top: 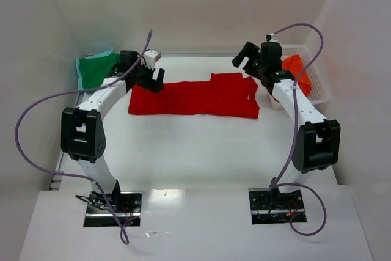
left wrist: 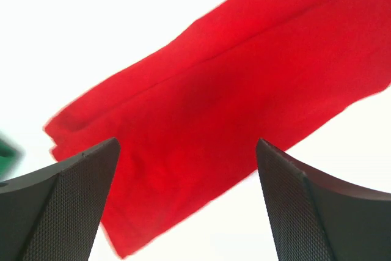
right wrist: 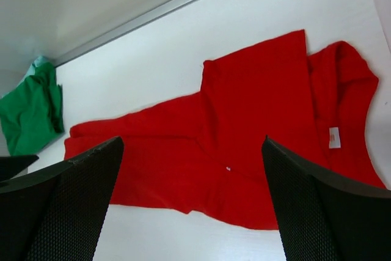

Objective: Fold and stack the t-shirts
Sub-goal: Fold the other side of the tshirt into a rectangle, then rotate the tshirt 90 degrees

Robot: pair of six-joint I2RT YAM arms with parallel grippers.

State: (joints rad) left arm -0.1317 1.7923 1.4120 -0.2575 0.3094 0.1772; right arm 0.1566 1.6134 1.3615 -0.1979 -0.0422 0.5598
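Arm bases: both are bolted at the near edge of the surface [top: 195, 145], left arm on the left and right arm on the right, each reaching toward the far side.
Red t-shirt [top: 195, 97]: it lies flat on the surface past the middle, between the two arms, as a long band running left to right. It looks partly folded, with layers overlapping along its length. A squared flap juts out from its far edge on the right half.
Label: a small white tag [right wrist: 334, 137] shows inside the neck at the shirt's right end.
Left tool [top: 156, 80]: it is at the far left corner of the red t-shirt [left wrist: 232, 90]. In the wrist view its jaws [left wrist: 187, 142] stand wide apart with no cloth between them, and the shirt's left end lies below. The fingertips do not touch the cloth.
Right tool [top: 246, 56]: it is raised over the far right end of the red t-shirt [right wrist: 256, 120], just beside the basket. Its jaws [right wrist: 193, 140] are spread wide and it grips nothing.
Green t-shirt [top: 95, 70]: it lies folded in the far left corner of the surface, apart from the red one, behind the left tool. It also shows at the left of the right wrist view [right wrist: 30, 114].
Orange t-shirt [top: 296, 65]: it is crumpled inside the white lattice basket [top: 322, 93] at the far right, partly hidden by the right arm.
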